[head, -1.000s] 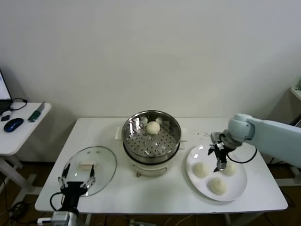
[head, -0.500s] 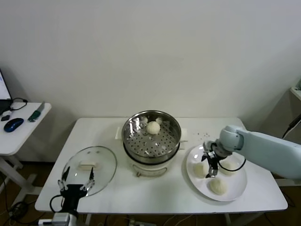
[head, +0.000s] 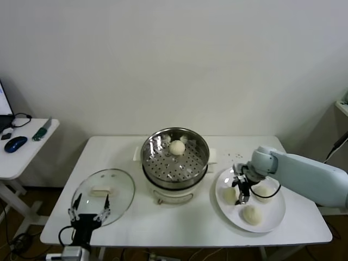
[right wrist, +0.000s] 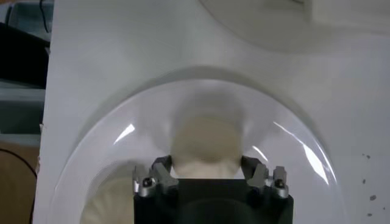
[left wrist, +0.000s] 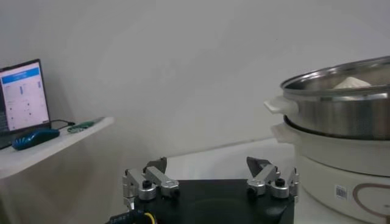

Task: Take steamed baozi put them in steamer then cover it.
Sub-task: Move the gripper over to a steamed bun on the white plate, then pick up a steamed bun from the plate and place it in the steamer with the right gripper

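The steamer [head: 163, 166] stands mid-table on its cream pot base [head: 173, 193], with one baozi [head: 176, 147] inside. Three more baozi lie on a white plate [head: 274, 215] at the right: one on its left side [head: 229, 194], one in front [head: 252, 215], one at the right [head: 266, 192]. My right gripper [head: 239, 191] is open and low over the left one; in the right wrist view that baozi [right wrist: 206, 141] sits between the fingertips [right wrist: 161, 165]. The glass cover [head: 111, 185] lies flat at front left. My left gripper [head: 87, 209] is open and empty just before it.
A side table [head: 27, 155] at far left holds a blue mouse [head: 15, 143] and cables. Dark specks [head: 235, 156] lie behind the plate. In the left wrist view the steamer [left wrist: 341, 100] rises to one side of the left gripper [left wrist: 207, 167].
My right gripper has moved leftward across the plate, from beside the right baozi to over the left one, and come lower. The left arm has barely moved.
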You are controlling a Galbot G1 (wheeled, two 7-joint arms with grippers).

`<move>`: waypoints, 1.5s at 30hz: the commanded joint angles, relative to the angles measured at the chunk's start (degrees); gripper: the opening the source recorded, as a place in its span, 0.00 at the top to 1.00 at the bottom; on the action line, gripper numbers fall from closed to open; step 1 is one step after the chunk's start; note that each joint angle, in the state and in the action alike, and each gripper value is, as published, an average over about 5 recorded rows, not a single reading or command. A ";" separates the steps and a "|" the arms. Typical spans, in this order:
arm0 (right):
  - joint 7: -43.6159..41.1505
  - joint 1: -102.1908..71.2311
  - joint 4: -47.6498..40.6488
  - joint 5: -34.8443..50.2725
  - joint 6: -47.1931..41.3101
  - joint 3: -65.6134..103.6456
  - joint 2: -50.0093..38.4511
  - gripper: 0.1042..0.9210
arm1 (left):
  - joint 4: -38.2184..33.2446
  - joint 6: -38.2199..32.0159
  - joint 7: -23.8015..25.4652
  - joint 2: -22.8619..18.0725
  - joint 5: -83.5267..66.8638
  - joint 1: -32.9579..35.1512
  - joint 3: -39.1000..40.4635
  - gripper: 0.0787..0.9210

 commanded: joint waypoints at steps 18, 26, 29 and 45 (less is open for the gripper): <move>-3.35 38.56 4.54 16.89 3.15 -24.66 -3.88 0.29 | 0.04 0.04 0.27 -0.67 2.80 0.19 2.39 0.12; -3.33 52.40 3.87 29.83 2.91 -32.01 5.92 0.29 | -0.02 0.02 0.45 -1.04 4.51 -0.57 4.91 0.12; -2.14 52.44 2.69 34.42 1.50 -30.06 10.59 0.29 | -0.29 -0.15 0.13 -0.70 4.57 0.09 5.64 0.12; 1.59 39.03 -8.50 36.63 -2.66 -21.86 33.35 0.29 | -1.93 0.13 -3.34 0.10 4.35 0.35 6.10 0.12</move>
